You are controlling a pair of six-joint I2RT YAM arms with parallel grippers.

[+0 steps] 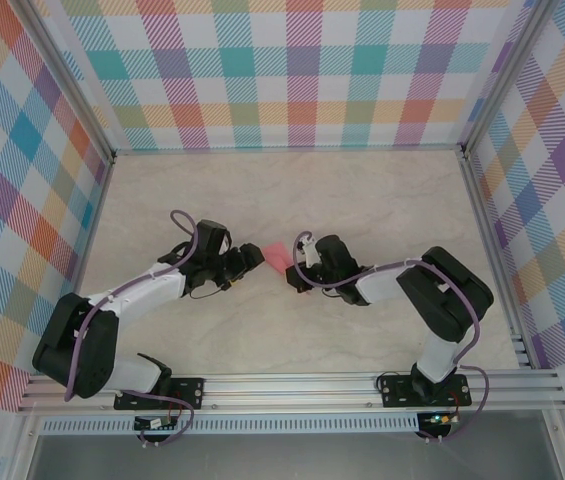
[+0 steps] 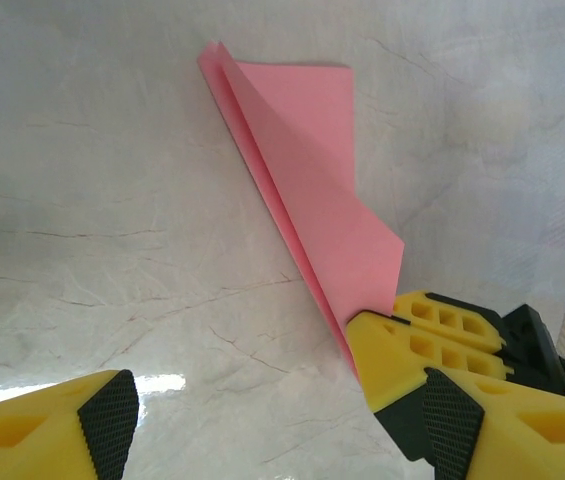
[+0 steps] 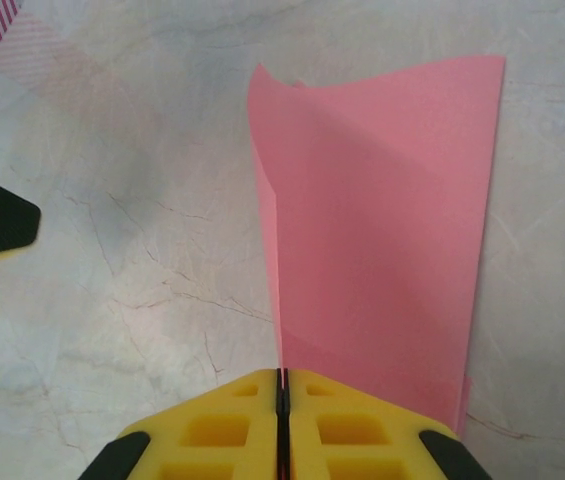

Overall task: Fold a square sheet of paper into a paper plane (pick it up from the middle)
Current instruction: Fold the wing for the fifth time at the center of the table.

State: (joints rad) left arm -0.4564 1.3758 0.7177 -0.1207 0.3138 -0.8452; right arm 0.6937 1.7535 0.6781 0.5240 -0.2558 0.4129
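— Paper plane (image 1: 277, 257): where does it sit on that big marbled bench (image 1: 262, 190)?
— Mid-bench, between the two arms; the left arm (image 1: 132, 295) reaches in from one side, the right arm (image 1: 442, 290) from the other; the salmon-pink paper is small between them.
— Its shape?
— Folded to a long dart with a centre crease; one wing spreads wide and flat, the other flap stands up along the crease; the pointed end faces the right arm.
— And the right jaws?
— Pressed fully together on the crease near the plane's middle; from the right wrist the crease runs straight into the seam between the two yellow fingers (image 3: 212, 430).
— The left jaws?
— Spread wide, nothing between them; the black-padded fingertips (image 2: 112, 420) hang just beside the plane, apart from it; bare bench shows in the gap.
— Does the plane touch the bench?
— Cannot tell; it is low over it.
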